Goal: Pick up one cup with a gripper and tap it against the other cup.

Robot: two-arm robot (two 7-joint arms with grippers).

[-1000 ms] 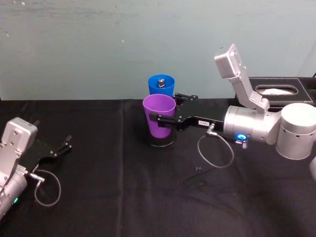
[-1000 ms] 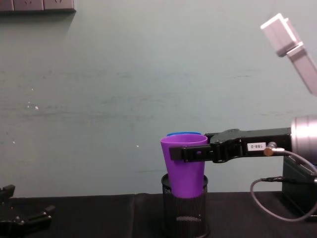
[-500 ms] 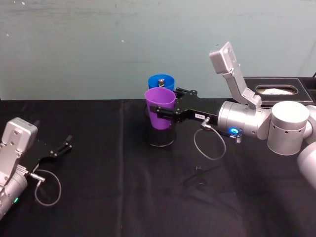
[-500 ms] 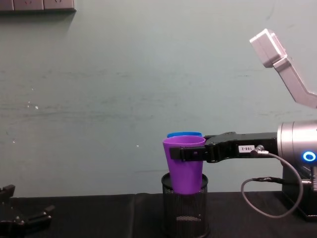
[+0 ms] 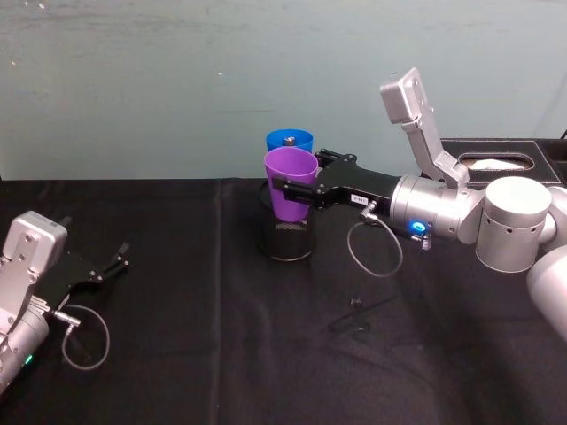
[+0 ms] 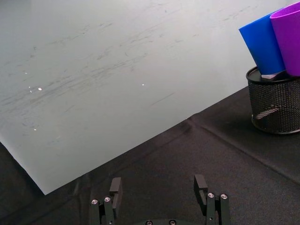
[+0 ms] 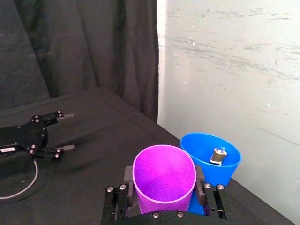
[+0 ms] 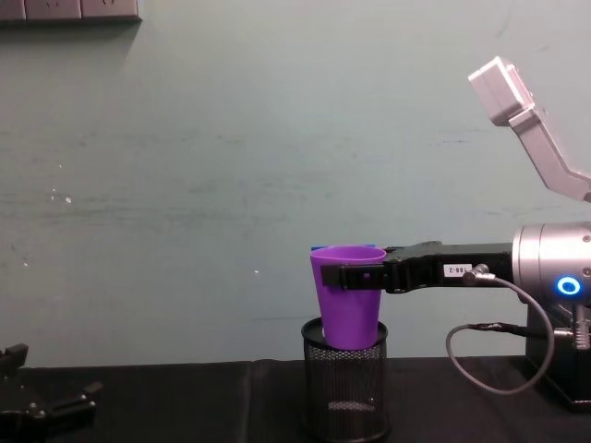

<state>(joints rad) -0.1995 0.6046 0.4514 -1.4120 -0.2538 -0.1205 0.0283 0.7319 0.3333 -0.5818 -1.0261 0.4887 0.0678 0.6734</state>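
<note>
I see a table draped in black cloth [image 5: 177,292] running back to a pale green wall [image 5: 177,80] streaked with scuffs, and in the right wrist view a dark curtain [image 7: 84,47] hangs beside that wall. The right gripper [image 5: 299,180] is clamped on the purple cup [image 5: 288,199] just under its rim, holding it upright with its base in the air at the front rim of the black mesh pen holder [image 5: 285,241] — close against the blue cup [image 5: 290,140] behind it, though I cannot tell whether they touch. A black tissue box [image 5: 496,158] sits far right. The left gripper [image 5: 113,264] rests low at the table's left — fingers spread apart.
</note>
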